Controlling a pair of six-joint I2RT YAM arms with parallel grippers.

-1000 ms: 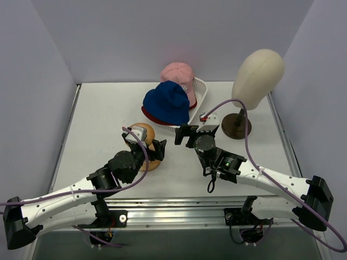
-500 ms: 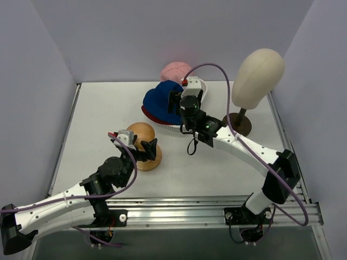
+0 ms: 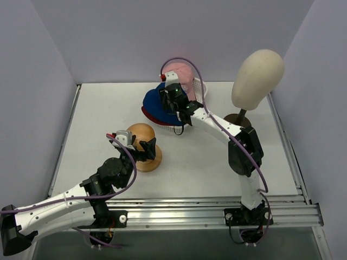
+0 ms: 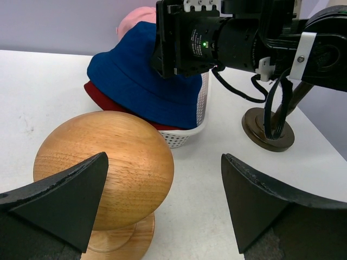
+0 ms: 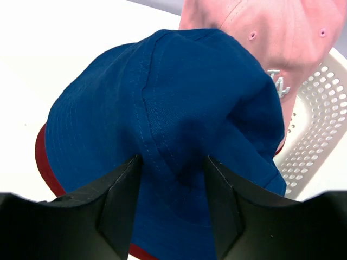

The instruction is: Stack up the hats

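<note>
Okay, right end effector (image 5: 172,161) was closing on the blue bucket hat (image 5: 162,92) at its crown; left end effector (image 4: 165,160) hung wide open.

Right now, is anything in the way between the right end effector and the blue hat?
No, nothing visible. The right end effector is right on the blue bucket hat, its fingers either side of a fold in the crown.

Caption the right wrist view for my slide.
Right gripper straddling a crown fold of the blue bucket hat, pink cap and white basket behind.
</note>
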